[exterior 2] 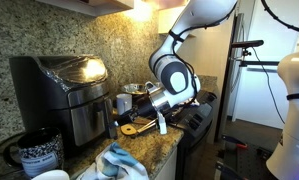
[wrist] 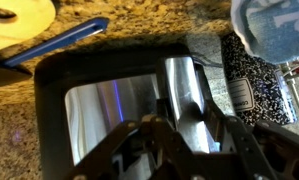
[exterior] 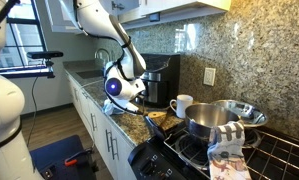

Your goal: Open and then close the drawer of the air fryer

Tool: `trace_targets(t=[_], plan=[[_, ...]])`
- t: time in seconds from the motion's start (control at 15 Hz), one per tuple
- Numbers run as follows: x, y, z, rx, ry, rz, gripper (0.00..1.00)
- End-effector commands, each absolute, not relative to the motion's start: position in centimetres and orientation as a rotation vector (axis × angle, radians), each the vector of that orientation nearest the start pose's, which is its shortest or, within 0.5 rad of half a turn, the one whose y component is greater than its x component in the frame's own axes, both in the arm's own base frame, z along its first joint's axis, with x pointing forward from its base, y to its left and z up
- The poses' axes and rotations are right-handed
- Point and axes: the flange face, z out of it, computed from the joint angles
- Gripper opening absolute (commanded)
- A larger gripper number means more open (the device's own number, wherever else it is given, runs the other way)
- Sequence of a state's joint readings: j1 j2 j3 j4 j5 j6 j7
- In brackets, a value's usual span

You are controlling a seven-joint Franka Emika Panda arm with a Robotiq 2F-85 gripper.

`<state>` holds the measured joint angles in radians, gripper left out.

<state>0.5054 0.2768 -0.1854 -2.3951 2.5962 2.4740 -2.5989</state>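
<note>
The air fryer [exterior: 161, 78] is a boxy black appliance on the granite counter; it also shows in an exterior view [exterior 2: 59, 90]. Its drawer [exterior 2: 89, 122] is the lower front and looks pushed in. In the wrist view the drawer front [wrist: 99, 110] has a shiny panel and a silver handle [wrist: 189, 85]. My gripper [wrist: 194, 122] has one finger on each side of that handle, pressed against it. The gripper shows in front of the fryer in both exterior views [exterior: 139, 97] [exterior 2: 137, 104].
A white mug [exterior: 181, 104] and a shiny steel pot [exterior: 214, 120] stand beside the fryer, with a stove [exterior: 184, 155] at the counter edge. A blue-handled utensil [wrist: 64, 42], a speckled mug [wrist: 244, 90] and a blue cloth [wrist: 274, 25] lie by the fryer.
</note>
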Motion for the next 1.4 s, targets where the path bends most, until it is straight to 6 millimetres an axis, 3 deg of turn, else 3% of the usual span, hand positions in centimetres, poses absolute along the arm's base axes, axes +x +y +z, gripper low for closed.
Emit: trace_targets(t=[0.0,0.8,0.87,1.2,1.33], plan=[[47.6,16.4,17.8,-2.258,-0.571,-1.329,0.17],[47.5,16.2,17.1,-2.228,-0.595,-1.353,0.18],[47.4,16.3,17.0,-2.229,-0.599,-1.35,0.48],[48.5,17.1,16.7,-2.211,-0.623,-1.358,0.92],[49.1,18.0,16.2,-2.205,-0.643,-1.354,1.0]])
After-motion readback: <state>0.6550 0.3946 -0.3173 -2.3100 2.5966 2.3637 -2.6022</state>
